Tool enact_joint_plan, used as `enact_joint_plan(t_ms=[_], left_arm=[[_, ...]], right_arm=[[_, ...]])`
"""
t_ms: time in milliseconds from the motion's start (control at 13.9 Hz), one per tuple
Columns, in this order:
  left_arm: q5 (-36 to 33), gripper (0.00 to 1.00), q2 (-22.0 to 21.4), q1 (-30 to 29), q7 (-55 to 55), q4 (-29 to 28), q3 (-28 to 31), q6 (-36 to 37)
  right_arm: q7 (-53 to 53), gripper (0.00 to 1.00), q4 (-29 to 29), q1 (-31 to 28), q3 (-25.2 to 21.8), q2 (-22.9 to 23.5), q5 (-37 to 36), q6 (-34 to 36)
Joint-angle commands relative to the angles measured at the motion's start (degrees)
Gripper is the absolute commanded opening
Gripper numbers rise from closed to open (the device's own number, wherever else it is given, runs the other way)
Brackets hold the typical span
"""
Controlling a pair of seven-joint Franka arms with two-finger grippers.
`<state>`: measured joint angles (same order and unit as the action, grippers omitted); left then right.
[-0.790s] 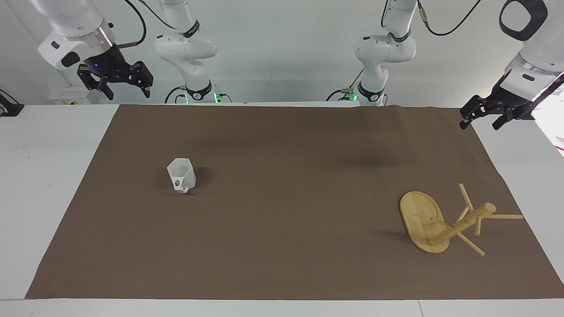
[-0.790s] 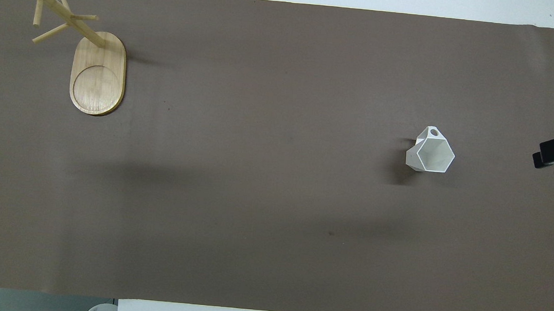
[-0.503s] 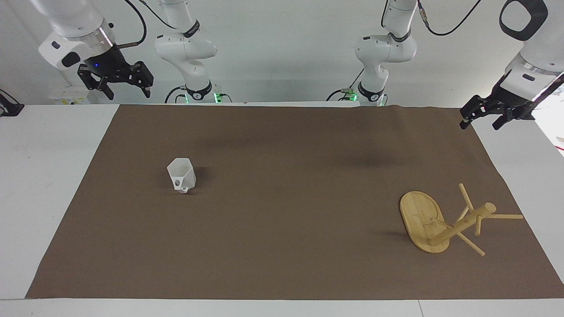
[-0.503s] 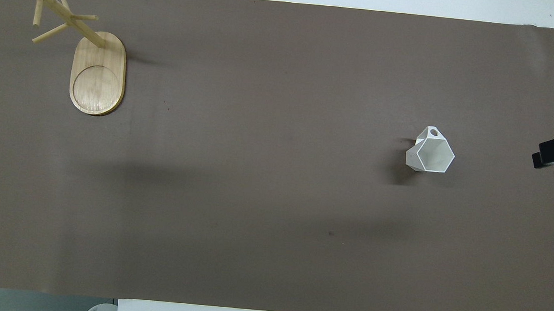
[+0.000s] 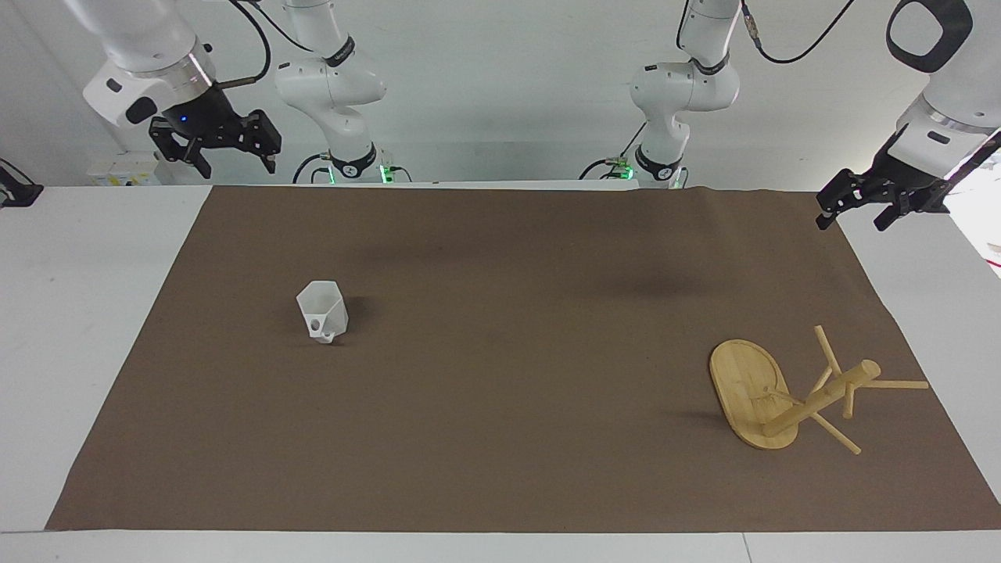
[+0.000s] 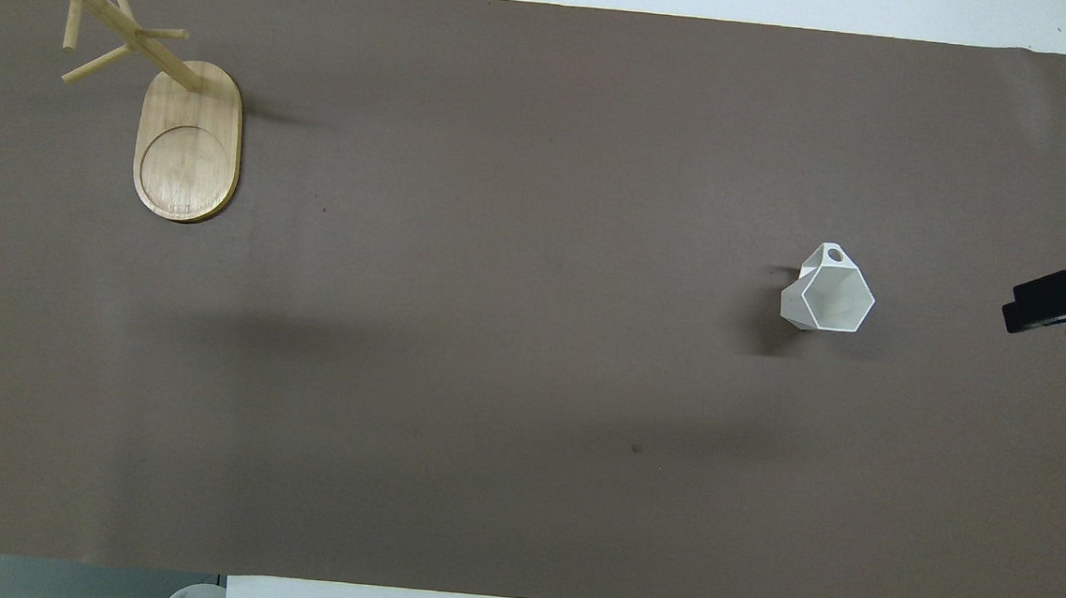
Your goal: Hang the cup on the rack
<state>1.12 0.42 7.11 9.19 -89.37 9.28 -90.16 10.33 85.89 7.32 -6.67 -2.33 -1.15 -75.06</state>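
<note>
Right now cup [image 5: 322, 310] sitting upright on brown mat [image 5: 500, 438] toward right arm's end, handle pointing at 12 o'clock in overhead view. Rack [image 5: 790, 392] standing toward left arm's end, well apart. Right gripper [image 5: 225, 148] hanging high, jaws apart, empty. Left gripper [image 5: 858, 207] waiting over mat corner, jaws apart, empty. Risk: faceted walls slipping under off-centre pinch; thin pegs missing handle loop, light rack tipping. Overhead view cutting off both grippers, rack's top pegs.
</note>
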Motion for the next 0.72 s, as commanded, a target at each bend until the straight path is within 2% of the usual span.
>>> enact_joint_plan(t_ms=[0, 144, 359, 646], left_arm=[[-1.0, 1.0, -1.3, 0.0, -0.8, -1.7, -0.2, -0.9], [-1.0, 1.0, -1.3, 0.0, -0.8, -1.7, -0.1, -0.9], [-0.9, 1.0, -1.3, 0.0, -0.7, -1.8, -0.1, -0.9], [-1.0, 1.0, -1.3, 0.0, -0.8, -1.8, -0.2, -0.9]], right_arm=[[14.1, 0.99, 6.2, -1.3, -0.4, -2.9, 0.4, -6.8], [32.4, 0.99, 7.3, -8.0, -0.7, -0.9, 8.3, -9.9], [53.3, 0.99, 7.8, -16.4, -0.7, 5.7, 19.3, -13.3], [86.7, 0.99, 7.8, -26.4, -0.7, 18.0, 37.8, -14.8]])
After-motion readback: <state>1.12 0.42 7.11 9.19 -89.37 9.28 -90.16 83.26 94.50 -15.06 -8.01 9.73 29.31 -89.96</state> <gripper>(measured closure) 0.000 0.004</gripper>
